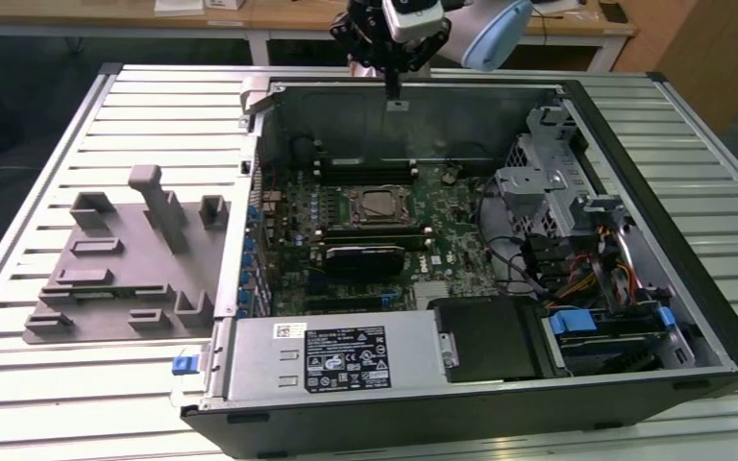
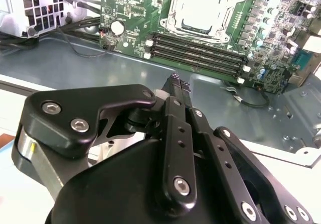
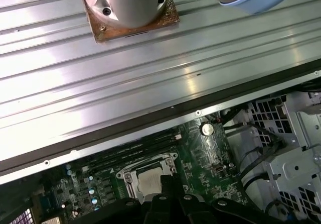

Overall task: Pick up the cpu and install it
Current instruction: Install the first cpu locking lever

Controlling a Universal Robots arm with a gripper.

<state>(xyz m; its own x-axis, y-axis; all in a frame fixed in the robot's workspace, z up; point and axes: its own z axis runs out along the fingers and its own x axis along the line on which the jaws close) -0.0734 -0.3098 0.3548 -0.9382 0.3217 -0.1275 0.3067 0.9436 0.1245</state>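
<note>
In the exterior view, an open computer case [image 1: 626, 192] lies on a ribbed metal table [image 1: 61, 384], its motherboard [image 1: 382, 240] facing up. The cpu [image 1: 379, 204] sits in the socket near the middle of the board, a small silver-grey square inside a metal frame, so it already appears to be seated. A grey fixture block [image 1: 126, 259] lies on the table at the exterior view's left, outside the case. The gripper [image 1: 395, 96] hangs above the far wall of the case, well apart from the cpu, with its thin fingers drawn together and nothing between them. In the second wrist view, the black gripper [image 2: 175, 81] fills the near part of the picture, its fingertips meeting at a point with no gap and no load. Beyond it lies the green motherboard [image 2: 135, 13] with dark memory slots [image 2: 200, 50], and the cpu [image 2: 203, 10] rests pale and flat in its socket frame. In the first wrist view, the arm's round flange [image 3: 125, 3] sits over the ribbed table [image 3: 150, 68], and the cpu [image 3: 149, 181] shows just past the gripper's dark knuckles. As a judgement, the cpu looks light, stiff and thin, with a smooth lid that could slip; its underside contacts are likely fragile, so the opposite edges seem the safest place to hold it.
</note>
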